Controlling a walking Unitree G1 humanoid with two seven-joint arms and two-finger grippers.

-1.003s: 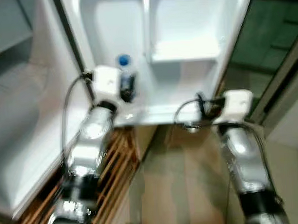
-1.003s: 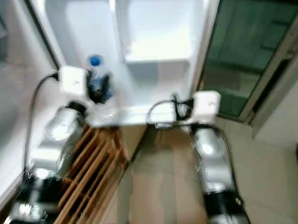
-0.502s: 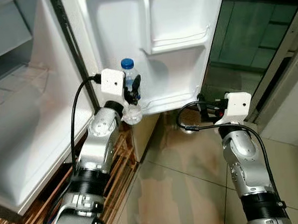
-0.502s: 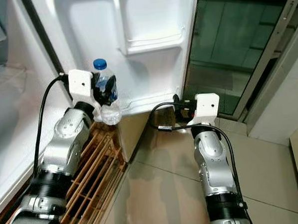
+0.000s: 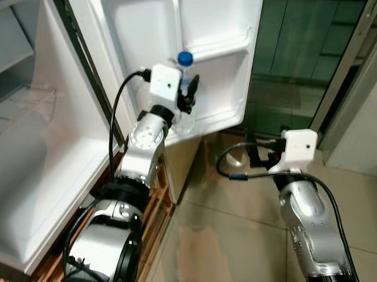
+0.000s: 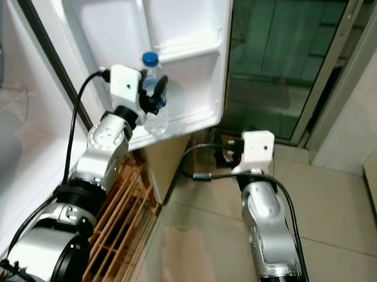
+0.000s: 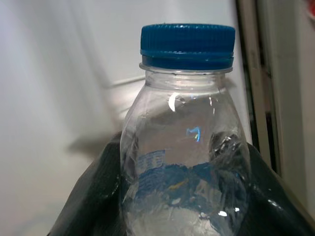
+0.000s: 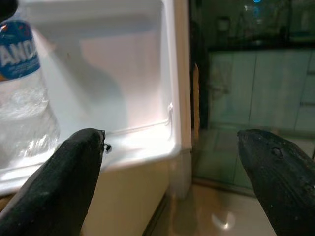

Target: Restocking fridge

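Gripping the clear, blue-capped plastic water bottle (image 6: 153, 98) mid-body, the left gripper (image 6: 156, 95) is clamped; thin, slippery, fairly light walls are judged crushable. The right gripper (image 8: 172, 172) is spread, empty.

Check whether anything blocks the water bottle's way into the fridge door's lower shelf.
Nothing visible does. The left gripper holds the water bottle upright right at the fridge door, over its lower shelf, which shows nothing stored. The right gripper hangs lower, aside.
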